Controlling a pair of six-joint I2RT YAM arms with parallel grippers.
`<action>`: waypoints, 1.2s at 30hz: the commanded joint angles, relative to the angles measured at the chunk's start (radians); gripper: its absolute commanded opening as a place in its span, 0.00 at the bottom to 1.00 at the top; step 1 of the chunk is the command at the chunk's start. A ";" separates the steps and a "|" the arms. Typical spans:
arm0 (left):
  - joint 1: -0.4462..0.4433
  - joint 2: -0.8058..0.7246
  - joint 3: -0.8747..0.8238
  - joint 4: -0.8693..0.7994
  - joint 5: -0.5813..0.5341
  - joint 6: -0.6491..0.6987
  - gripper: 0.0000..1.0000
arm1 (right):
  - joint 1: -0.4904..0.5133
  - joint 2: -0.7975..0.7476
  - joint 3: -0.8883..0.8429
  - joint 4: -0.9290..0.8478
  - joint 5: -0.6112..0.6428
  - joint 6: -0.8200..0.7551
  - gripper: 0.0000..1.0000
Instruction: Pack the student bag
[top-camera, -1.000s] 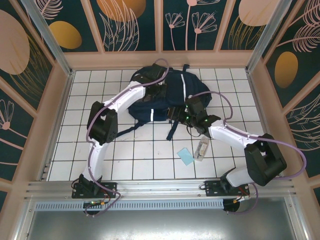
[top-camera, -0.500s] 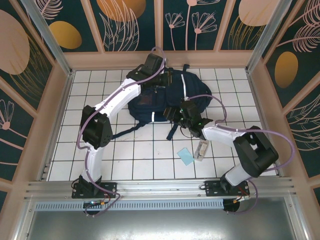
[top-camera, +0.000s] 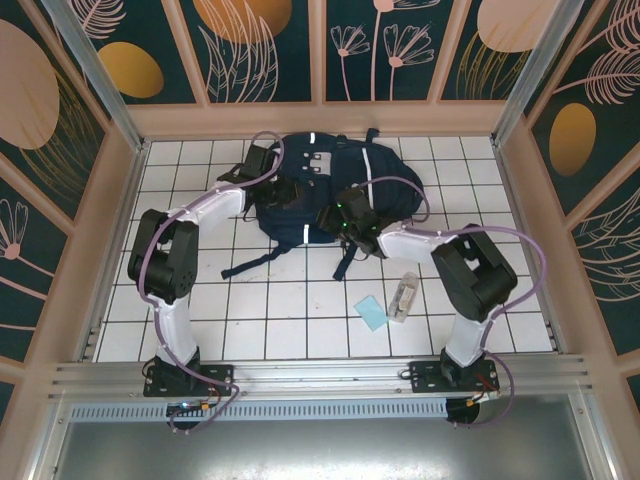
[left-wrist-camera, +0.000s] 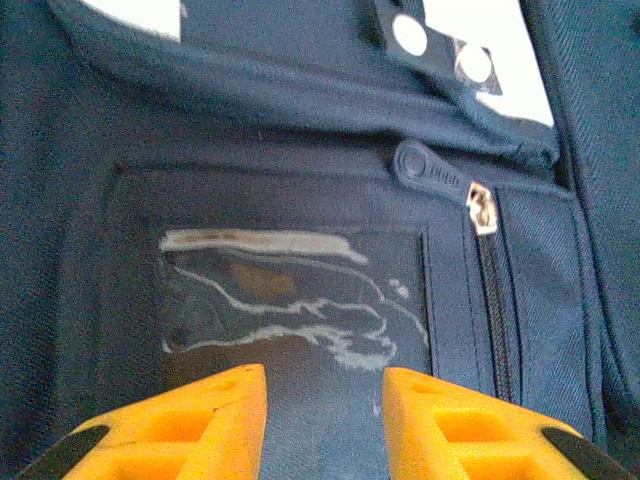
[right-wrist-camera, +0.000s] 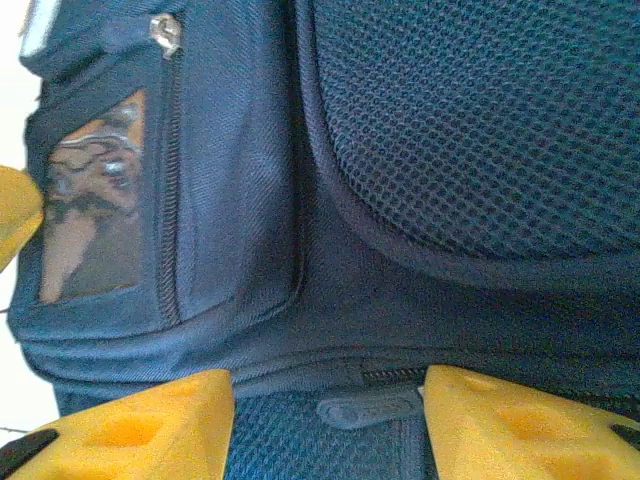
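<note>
Left gripper is hovering low over the left part of the student bag. Jaws are partly apart and gripping nothing. The bag's clear window pocket is sitting just ahead of the fingertips, with a metal zipper pull also on that face.

The bag is lying flat on the tiled table under both grippers, and the zips in view are looking closed.

Right gripper is sitting at the bag's near edge, jaws moderately wide and empty. A dark pull tab is lying between them, not yet pinched.

To the near right of the bag, a blue card and a clear item are lying on the tiles, unpacked.

Risks:
- The right jaws closing on fabric instead of the tab, so the zip isn't moving.
- The soft bag sliding or bunching when pulled, since nothing is pinning it.
- The two grippers bumping, since they are working close together over the bag.
</note>
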 joint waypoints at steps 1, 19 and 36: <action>-0.021 0.052 -0.045 0.078 0.052 0.008 0.35 | 0.051 0.066 0.093 -0.165 0.156 -0.050 0.56; -0.016 0.071 -0.114 0.126 0.077 -0.023 0.33 | 0.102 0.223 0.291 -0.528 0.349 -0.166 0.64; 0.022 0.075 -0.153 0.091 0.028 0.019 0.32 | -0.012 0.105 0.230 -0.528 0.468 -0.179 0.36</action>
